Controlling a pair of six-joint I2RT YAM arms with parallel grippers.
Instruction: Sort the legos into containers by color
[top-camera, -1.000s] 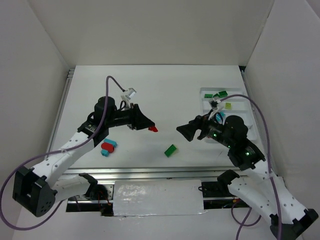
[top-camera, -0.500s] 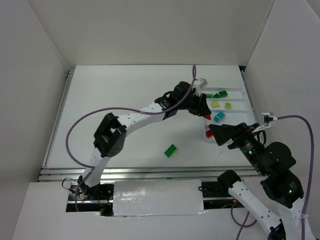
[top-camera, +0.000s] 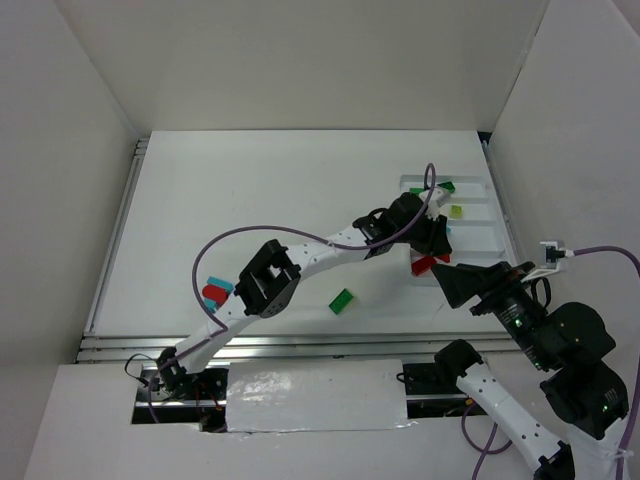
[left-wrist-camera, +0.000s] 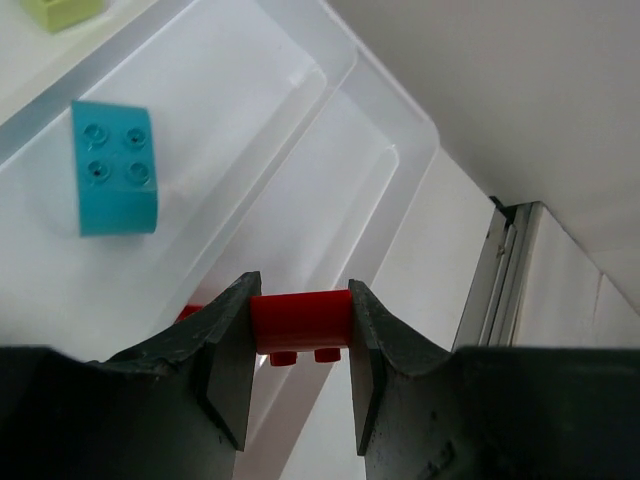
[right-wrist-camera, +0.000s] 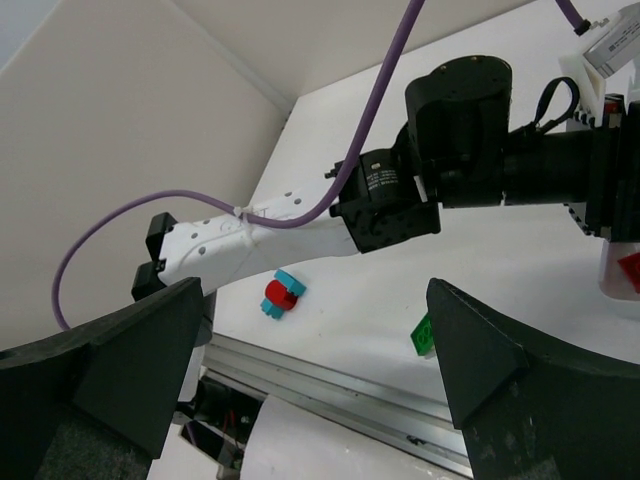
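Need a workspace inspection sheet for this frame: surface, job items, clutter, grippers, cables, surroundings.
Surface: white table, no damage visible.
Job's things: white tray at far right holds dark green bricks, yellow-green brick and cyan brick in separate compartments. Loose on the table: green brick, red and cyan cluster.
Clutter: nothing seen.
Grippers: left gripper shut on red brick over the tray's near compartment. Right gripper open, empty.
Cables: purple cable arcs along the left arm. Second cable trails from the right wrist.
Surroundings: white walls; metal rails at the near edge.
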